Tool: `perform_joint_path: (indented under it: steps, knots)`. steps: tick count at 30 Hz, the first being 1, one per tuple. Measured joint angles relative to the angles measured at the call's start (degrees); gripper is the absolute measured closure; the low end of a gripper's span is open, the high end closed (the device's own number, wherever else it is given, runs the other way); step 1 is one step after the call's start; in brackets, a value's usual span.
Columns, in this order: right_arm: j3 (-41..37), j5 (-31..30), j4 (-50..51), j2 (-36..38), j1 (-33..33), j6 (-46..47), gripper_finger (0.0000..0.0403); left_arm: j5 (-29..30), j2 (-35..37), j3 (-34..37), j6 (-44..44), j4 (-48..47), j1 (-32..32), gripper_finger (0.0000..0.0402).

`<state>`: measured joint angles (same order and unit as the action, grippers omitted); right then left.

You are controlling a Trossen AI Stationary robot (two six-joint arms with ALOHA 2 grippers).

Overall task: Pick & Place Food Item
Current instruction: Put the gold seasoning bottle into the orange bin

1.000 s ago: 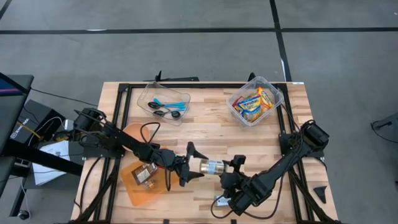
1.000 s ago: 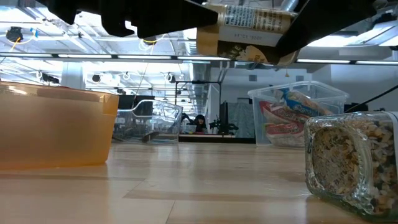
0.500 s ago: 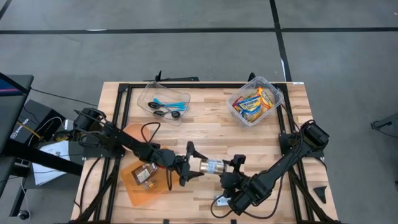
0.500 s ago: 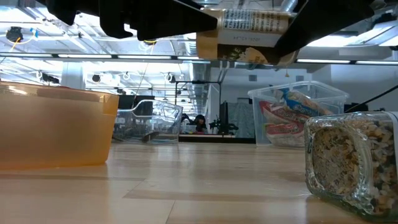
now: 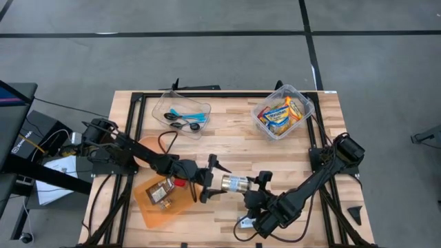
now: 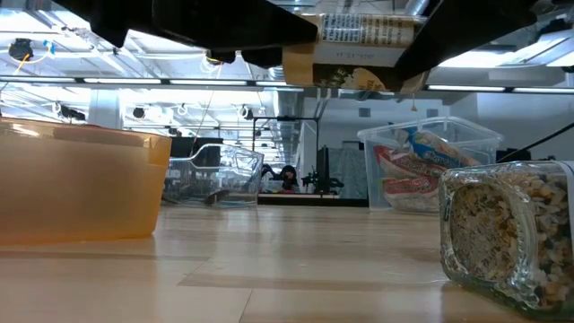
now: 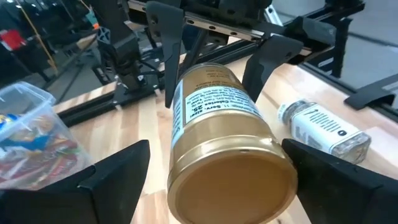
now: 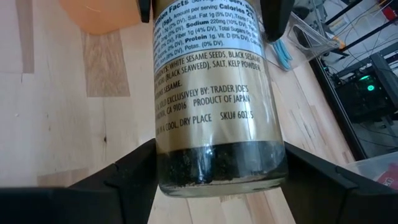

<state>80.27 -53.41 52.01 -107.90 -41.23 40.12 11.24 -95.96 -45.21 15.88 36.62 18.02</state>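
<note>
The right gripper [image 5: 255,184] is clamping the base end of the seasoning jar [image 5: 233,183], holding it horizontal above the table [image 5: 227,138] near the front edge; the left gripper [image 5: 207,181] is facing the jar's gold lid [image 7: 233,180] with its fingers [image 7: 118,174] spread wide on either side, not touching — a handover position.

Hazards, as judged from this pose:
- the jar wall is smooth glass under a glossy label, and the lid is slick metal; a premature release by the right gripper is likely to drop it, and a cylinder lying sideways will roll;
- an off-centre closure on the round lid is likely to squeeze the jar out of line;
- a second jar [image 7: 323,127], clear with a white label, is lying on the wood just beside — a fall could strike it.

The orange bin [image 5: 157,200] is soft-edged translucent plastic; two clear tubs [image 5: 282,110] at the rear are thin and rigid.
</note>
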Motion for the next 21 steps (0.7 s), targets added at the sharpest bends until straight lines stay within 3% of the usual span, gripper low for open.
perform_joint_path:
  steps: [9, 21]
  knots:
    - [0.0, 0.2, 0.07, 0.01, -0.07, -0.07, 0.0127, -3.77, 0.0, 0.0, -3.3, 0.33, -0.85, 0.0051]
    - [0.0, -0.2, 0.6, 0.01, -0.21, -0.18, 0.0127, -3.51, 0.02, -0.04, -7.41, -1.07, -1.01, 0.0067]
